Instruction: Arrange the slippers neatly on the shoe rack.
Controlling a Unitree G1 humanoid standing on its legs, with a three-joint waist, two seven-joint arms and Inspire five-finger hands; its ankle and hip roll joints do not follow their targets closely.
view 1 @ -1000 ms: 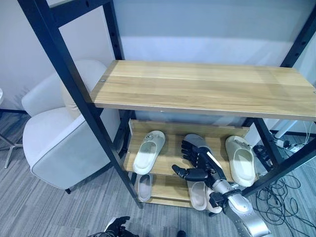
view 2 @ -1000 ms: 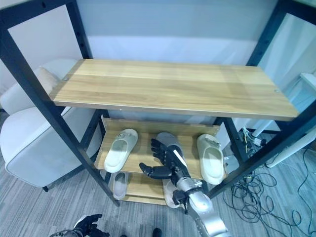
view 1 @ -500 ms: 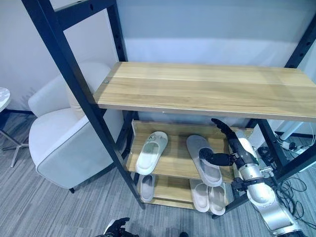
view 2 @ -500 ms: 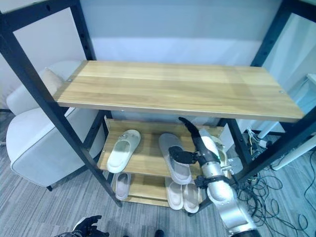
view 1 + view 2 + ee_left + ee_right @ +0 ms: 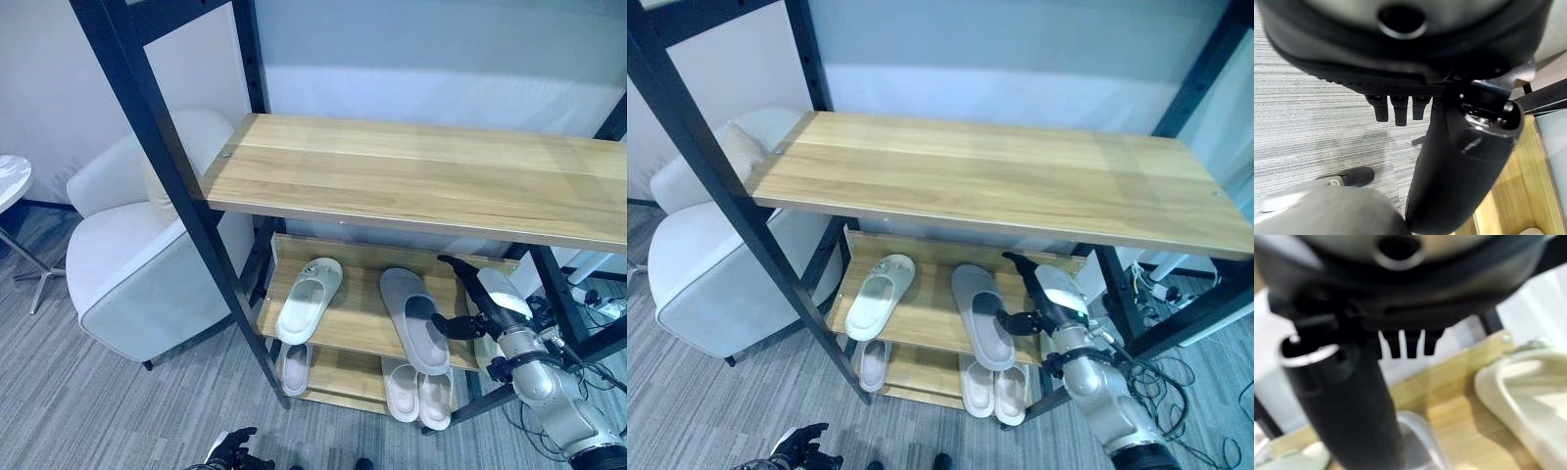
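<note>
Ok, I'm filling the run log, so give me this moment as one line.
right hand: open, at middle shelf | grey slipper: on middle shelf beside it | left hand: low, idle | cream slipper: middle shelf, left

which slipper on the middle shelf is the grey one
The grey slipper in the shelf's middle, by the right robot hand; the other two on that shelf are cream.

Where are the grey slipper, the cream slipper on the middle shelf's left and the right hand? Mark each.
grey slipper (image 5: 412, 318): left eye view, on its insole.
cream slipper (image 5: 306, 299): left eye view, on its footbed.
right hand (image 5: 1045, 311): right eye view, on its palm beside the thumb.
</note>
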